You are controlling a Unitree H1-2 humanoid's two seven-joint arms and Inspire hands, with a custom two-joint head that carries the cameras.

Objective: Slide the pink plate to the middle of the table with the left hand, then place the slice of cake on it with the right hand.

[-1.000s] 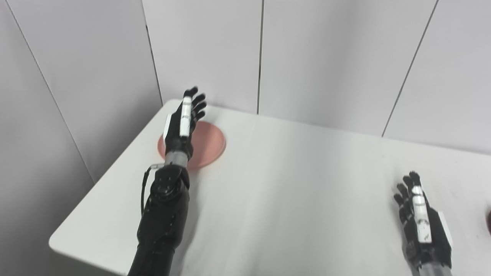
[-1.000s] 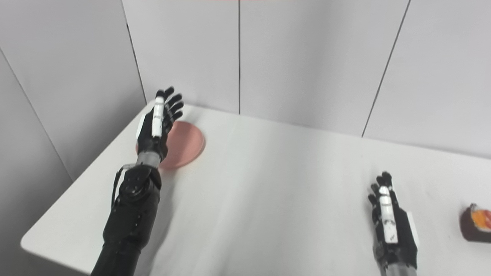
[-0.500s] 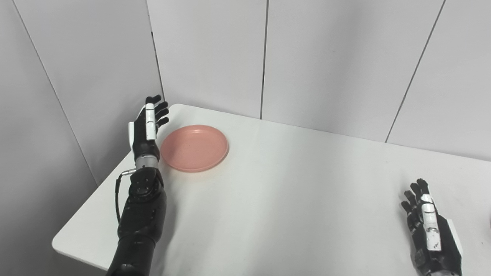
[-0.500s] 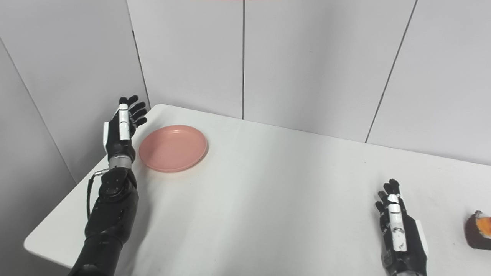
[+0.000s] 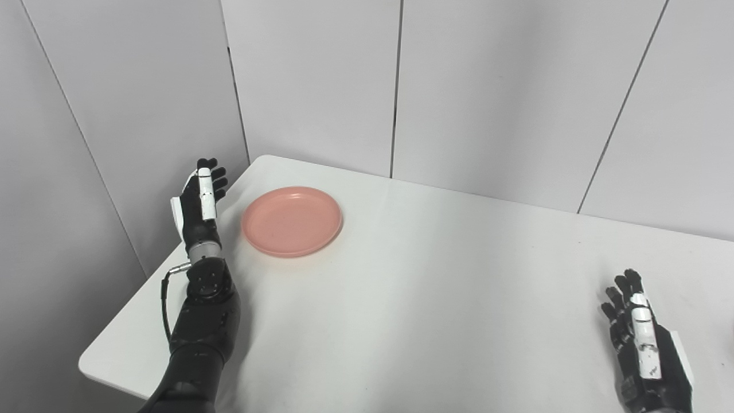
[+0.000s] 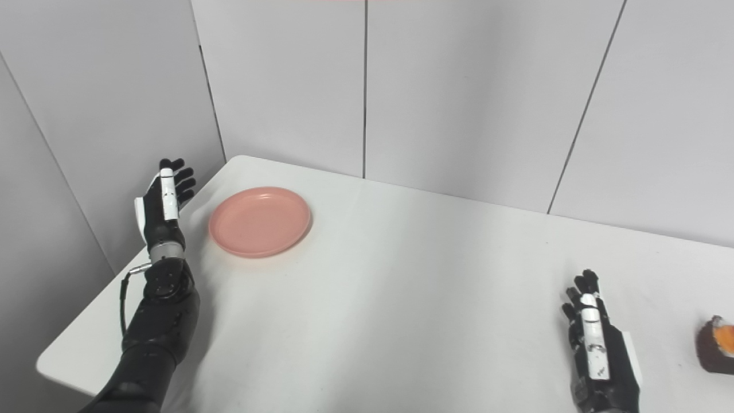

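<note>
The pink plate (image 5: 292,221) lies flat near the table's far left corner. My left hand (image 5: 198,206) stands edge-up to the left of the plate, at the table's left edge, open and apart from the rim. The slice of cake (image 6: 715,346), dark brown with an orange top, sits at the right border of the right eye view; the left eye view does not show it. My right hand (image 6: 599,353) rests open low on the right, left of the cake and clear of it.
The white table (image 5: 436,298) is bounded by grey wall panels (image 5: 321,86) behind and on the left. Its left edge runs just beside my left hand, and its front left corner (image 5: 86,364) is near my left forearm.
My left hand has swung leftward from above the plate to beside its left rim. The plate has stayed where it was. The camera has tilted a little; the right hand is almost still.
</note>
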